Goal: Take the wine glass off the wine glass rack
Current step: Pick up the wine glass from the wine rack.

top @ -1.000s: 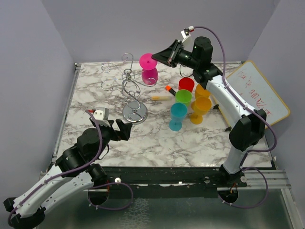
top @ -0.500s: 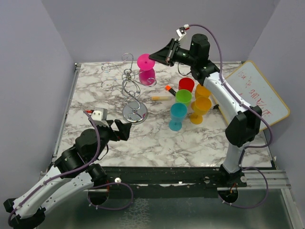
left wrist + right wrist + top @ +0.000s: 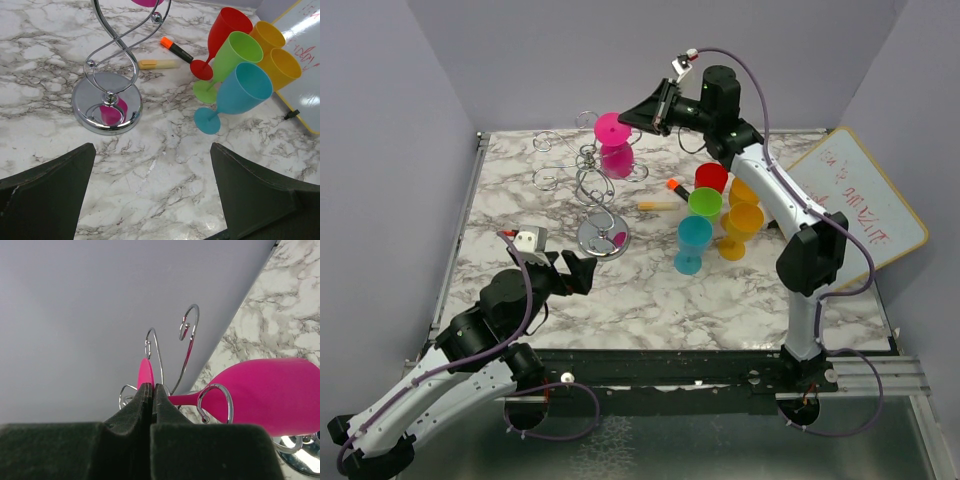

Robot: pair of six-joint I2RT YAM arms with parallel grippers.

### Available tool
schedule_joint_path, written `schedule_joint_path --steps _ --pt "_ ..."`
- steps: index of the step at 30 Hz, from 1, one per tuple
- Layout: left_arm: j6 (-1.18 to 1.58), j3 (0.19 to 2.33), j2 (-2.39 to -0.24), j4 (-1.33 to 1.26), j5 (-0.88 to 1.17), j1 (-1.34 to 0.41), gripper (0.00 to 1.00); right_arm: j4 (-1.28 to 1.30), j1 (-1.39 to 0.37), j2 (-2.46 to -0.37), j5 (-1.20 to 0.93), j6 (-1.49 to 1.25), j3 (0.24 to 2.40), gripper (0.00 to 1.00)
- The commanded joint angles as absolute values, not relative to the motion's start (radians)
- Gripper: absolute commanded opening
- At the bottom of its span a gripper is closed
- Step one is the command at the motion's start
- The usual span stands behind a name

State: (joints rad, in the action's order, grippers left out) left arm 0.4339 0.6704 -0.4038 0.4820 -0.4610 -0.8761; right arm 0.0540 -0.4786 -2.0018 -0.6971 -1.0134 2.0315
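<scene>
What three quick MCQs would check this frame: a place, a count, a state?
1. Where is the pink wine glass? A standing on the table; B held foot-up in the right gripper; C lying on the whiteboard.
2. How many goblets stand right of the rack? A three; B five; C seven.
3. The left gripper is: A open, empty; B shut on the marker; C shut on the rack.
Answers: B, its foot sits in the right gripper's fingers; B, red, green, blue, two orange; A, fingers wide apart with nothing between.
</scene>
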Motion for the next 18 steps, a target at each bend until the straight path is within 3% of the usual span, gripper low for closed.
schedule_joint_path --steps 1,18 --pt "0.434 0.661 -0.402 0.495 -0.456 -0.871 0.99 0.043 -0.486 -2.028 -0.669 -1.024 2.067 0.01" --pt "0.422 0.692 -0.385 0.524 -0.397 -0.871 0.99 0.009 -0.471 -2.029 -0.535 -0.987 2.083 0.01"
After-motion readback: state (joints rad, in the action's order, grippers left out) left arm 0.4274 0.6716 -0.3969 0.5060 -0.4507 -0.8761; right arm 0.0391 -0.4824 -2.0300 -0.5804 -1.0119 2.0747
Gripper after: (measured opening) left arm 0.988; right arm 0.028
